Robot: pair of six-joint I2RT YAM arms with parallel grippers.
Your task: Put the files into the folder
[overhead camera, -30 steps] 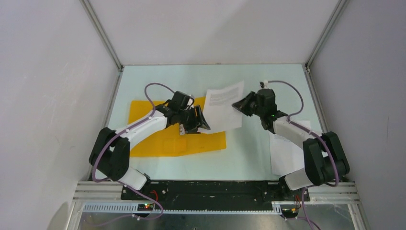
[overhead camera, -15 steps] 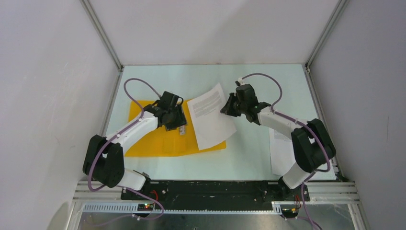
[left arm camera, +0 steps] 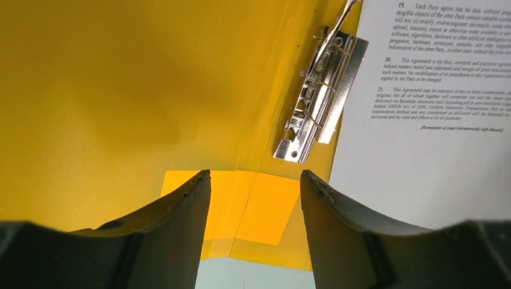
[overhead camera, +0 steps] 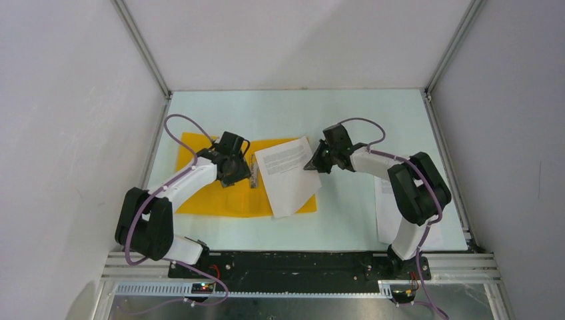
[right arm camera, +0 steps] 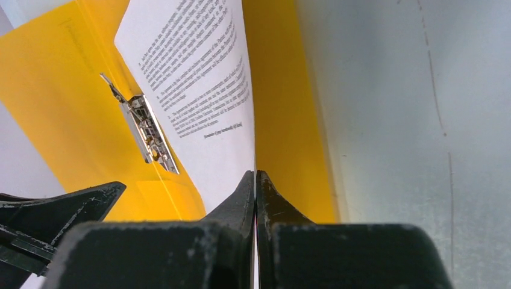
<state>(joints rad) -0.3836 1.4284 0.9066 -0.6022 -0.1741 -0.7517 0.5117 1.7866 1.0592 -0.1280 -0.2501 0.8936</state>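
Observation:
The orange-yellow folder (overhead camera: 206, 193) lies open on the table left of centre; its metal clip (overhead camera: 254, 171) runs along the spine and also shows in the left wrist view (left arm camera: 318, 102) and the right wrist view (right arm camera: 144, 129). A printed white sheet (overhead camera: 286, 175) lies tilted over the folder's right half, beside the clip. My right gripper (overhead camera: 313, 164) is shut on that sheet's right edge (right arm camera: 199, 90). My left gripper (overhead camera: 243, 175) is open and empty above the folder's left half (left arm camera: 120, 90), just left of the clip. More white sheets (overhead camera: 400, 213) lie at the table's right.
The pale green table (overhead camera: 346, 213) is fenced by white walls and metal posts (overhead camera: 143, 50). The right arm's links (overhead camera: 413, 187) reach over the stack of sheets. The black mounting rail (overhead camera: 300, 263) runs along the near edge.
My right gripper has carried the sheet left and down onto the folder's right half. My left gripper has drawn back left off the sheet to the clip's left side.

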